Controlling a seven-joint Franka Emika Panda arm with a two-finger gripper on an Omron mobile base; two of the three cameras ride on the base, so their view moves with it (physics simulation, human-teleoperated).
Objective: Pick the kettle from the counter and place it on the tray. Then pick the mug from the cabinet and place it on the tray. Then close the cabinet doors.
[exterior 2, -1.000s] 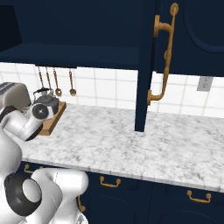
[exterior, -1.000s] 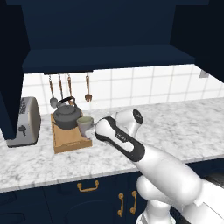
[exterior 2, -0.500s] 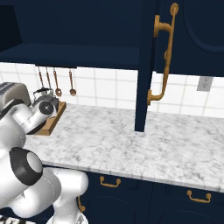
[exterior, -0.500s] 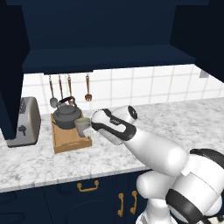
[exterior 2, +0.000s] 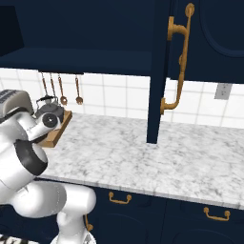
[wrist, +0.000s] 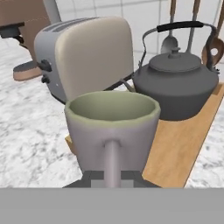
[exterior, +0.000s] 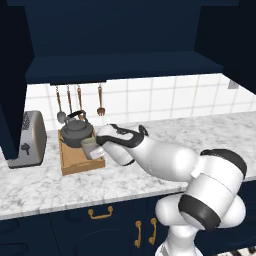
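Hand (wrist: 112, 177) clamped on the mug's handle, mug (wrist: 111, 129) upright and carried over the near end of the wooden tray (exterior: 80, 161); whether its base is touching the tray yet can't be told. Kettle (exterior: 76, 132) already sits on the far part of the tray, upright, arched handle up. Silver toaster (exterior: 27, 140) stands on the marbled tabletop (exterior 2: 143, 152) just left of the tray. Upper cabinet doors (exterior 2: 164, 66) open, brass handle visible in the right base view; the shelf (exterior: 120, 67) inside looks bare.

Judged step: lowering and releasing the mug, 2nd of 3 parts; doors not yet shut.

Risks from here:
1. Mug is near the tray's near edge. If released too far out, the base could catch the raised rim and the mug tips or ends up half off the tray.
2. Kettle is close behind the mug. Pushing forward before letting go could bump the kettle or shove it along the tray.
3. Grip is on the thin handle only, so the mug may swing or rotate in the hold; letting go from height could make it topple.
4. Pulling back while the fingertips are not fully apart could drag the mug over by the handle.
5. Toaster to the side limits sideways correction.
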